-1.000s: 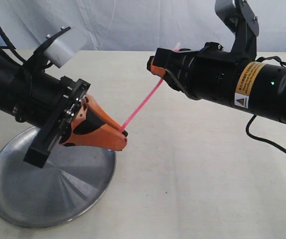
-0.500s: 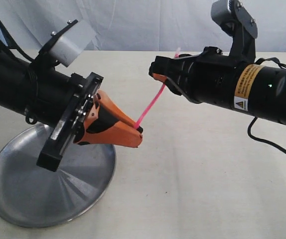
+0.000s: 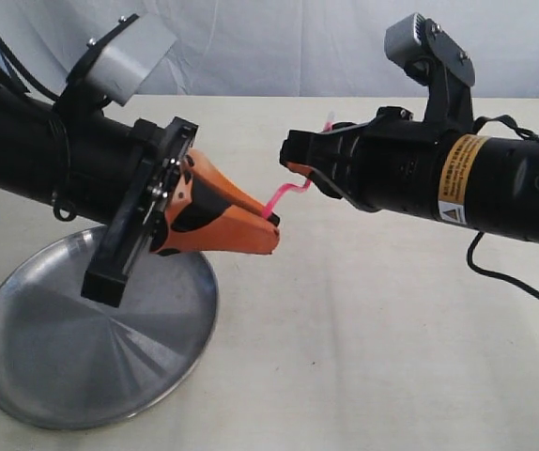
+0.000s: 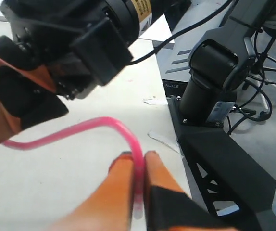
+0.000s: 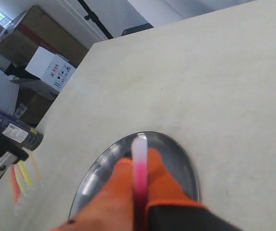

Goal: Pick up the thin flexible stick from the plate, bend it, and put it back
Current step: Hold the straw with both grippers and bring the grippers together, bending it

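The thin flexible stick (image 3: 285,194) hangs in the air as a short pink curve between my two grippers. The left gripper (image 3: 271,231) is shut on one end, above the table just right of the plate (image 3: 53,371). The right gripper (image 3: 294,169) is shut on the other end, close by. In the left wrist view the stick (image 4: 80,127) arches out of the left gripper (image 4: 138,156) toward the right gripper's orange finger (image 4: 6,113). In the right wrist view the stick's pale tip (image 5: 139,147) pokes past the right gripper (image 5: 139,162), with the plate (image 5: 179,161) beneath.
The steel plate lies at the table's front left with nothing on it. A black robot base (image 4: 210,67) stands beyond the table edge. Cardboard boxes (image 5: 49,67), a can (image 5: 10,129) and coloured sticks (image 5: 20,182) sit at the table's near side.
The grippers have come closer together, the left one rising and moving right. The stick, straight a second ago, is now bowed into a tight curve.
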Motion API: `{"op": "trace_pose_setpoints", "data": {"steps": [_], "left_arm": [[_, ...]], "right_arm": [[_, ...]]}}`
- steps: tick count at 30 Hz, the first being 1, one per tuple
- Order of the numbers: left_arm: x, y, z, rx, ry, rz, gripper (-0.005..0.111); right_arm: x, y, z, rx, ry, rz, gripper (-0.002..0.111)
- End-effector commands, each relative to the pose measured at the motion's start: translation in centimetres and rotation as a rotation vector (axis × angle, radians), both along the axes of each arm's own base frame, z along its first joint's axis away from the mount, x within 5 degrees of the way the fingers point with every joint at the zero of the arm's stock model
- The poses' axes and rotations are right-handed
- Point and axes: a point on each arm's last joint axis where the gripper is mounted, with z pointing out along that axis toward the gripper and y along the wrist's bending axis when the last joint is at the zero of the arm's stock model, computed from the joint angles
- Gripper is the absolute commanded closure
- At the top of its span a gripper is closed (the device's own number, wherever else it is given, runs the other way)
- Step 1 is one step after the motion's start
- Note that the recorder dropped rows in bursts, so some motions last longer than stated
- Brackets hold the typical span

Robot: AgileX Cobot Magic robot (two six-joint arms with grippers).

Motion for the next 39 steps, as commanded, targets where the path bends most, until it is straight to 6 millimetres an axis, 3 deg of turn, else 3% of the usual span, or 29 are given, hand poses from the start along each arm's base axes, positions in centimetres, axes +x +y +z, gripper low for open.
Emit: {"op": "trace_pose_setpoints", "data": {"steps": [1, 26, 39], "left_arm": [[1.5, -0.2, 0.7, -0.041, -0.02, 0.166, 0.107], [3.9, 0.2, 0.7, -0.032, -0.067, 0.432, 0.107], [4.1, 0.2, 0.7, -0.033, -0.061, 0.457, 0.107]], "right_arm": [[-0.7, 0.8, 0.2, -0.001, -0.043, 0.097, 0.108], [-1.0, 1.0, 0.0, -0.004, -0.028, 0.134, 0.108], [-1.7, 1.5, 0.1, -0.007, -0.046, 0.239, 0.108]]}}
